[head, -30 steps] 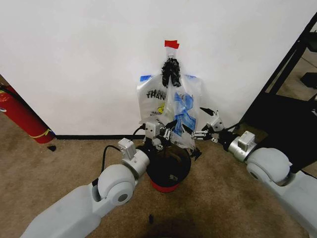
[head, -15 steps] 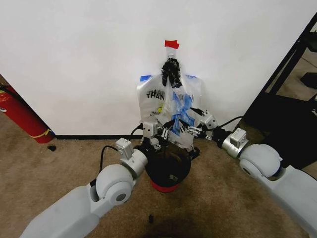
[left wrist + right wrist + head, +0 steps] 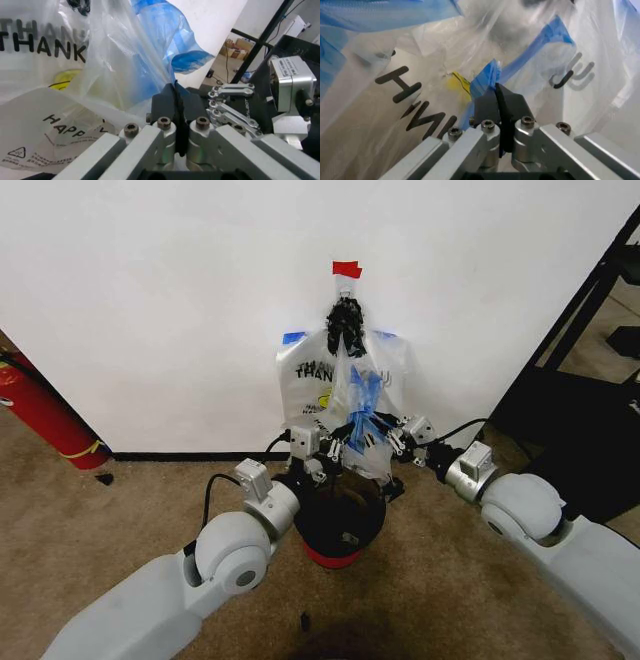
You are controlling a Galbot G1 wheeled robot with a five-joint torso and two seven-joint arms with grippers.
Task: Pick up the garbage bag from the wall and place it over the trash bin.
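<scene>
The garbage bag [image 3: 345,395] hangs flat against the white wall [image 3: 170,300], gathered at its top into a dark knot under a strip of red tape [image 3: 346,269]. Its thin whitish plastic shows black "THANK" lettering, a yellow patch and crumpled blue print, and its lower edge drops to just above the trash bin [image 3: 340,525]. The bin, black wire mesh with a red base, stands on the brown carpet [image 3: 120,510] directly under the bag, near the wall's foot; what its inside holds cannot be told past the gripper in front of it.

The left gripper [image 3: 322,450] is at the bag's lower left edge, over the bin's rim. In the left wrist view its black pads [image 3: 164,107] are pressed together with a fold of the plastic pinched between them. The right gripper [image 3: 385,438] meets the bag's lower right side, and the right wrist view shows its pads [image 3: 487,107] likewise closed tight on a blue-printed fold of the bag [image 3: 420,75].

A red fire extinguisher [image 3: 40,415] stands by the wall, well apart to the left.
</scene>
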